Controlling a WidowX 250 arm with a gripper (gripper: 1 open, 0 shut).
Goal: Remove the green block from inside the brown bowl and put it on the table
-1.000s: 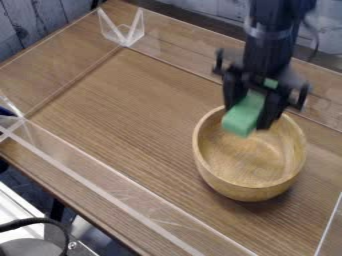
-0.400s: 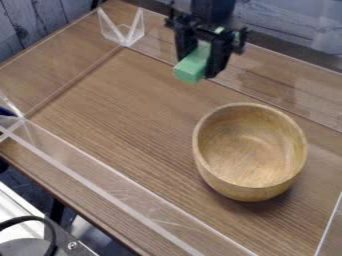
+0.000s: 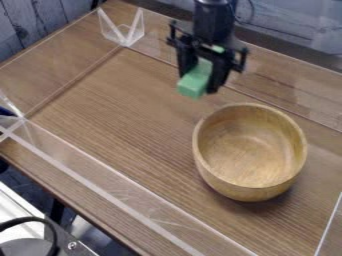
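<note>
Gripper: the black robot gripper (image 3: pixel 203 72) points straight down from a dark arm that enters at the top of the view; its two fingers are pinched on the small bright green rectangular block (image 3: pixel 197 82).
Fingers: one dark finger (image 3: pixel 218 68) shows on the right side of the block, the other is on its left side; both press against it.
Green block: it hangs between the fingers, its lower part sticking out below the fingertips, a little tilted. It is outside the bowl, up and to the left of the bowl rim in the view.
Block and table: the block is over the brown wood-grain tabletop (image 3: pixel 120 110); I cannot tell for sure if its lower end touches the surface or is just above it.
Bowl: the round light-tan wooden bowl with a thick rim (image 3: pixel 250 152) stands on the table, near the gripper but apart from it, toward the lower right. Its inside shows only wood grain.
Table edge: low clear plastic walls (image 3: pixel 80 160) run along the near and far sides of the tabletop.
</note>
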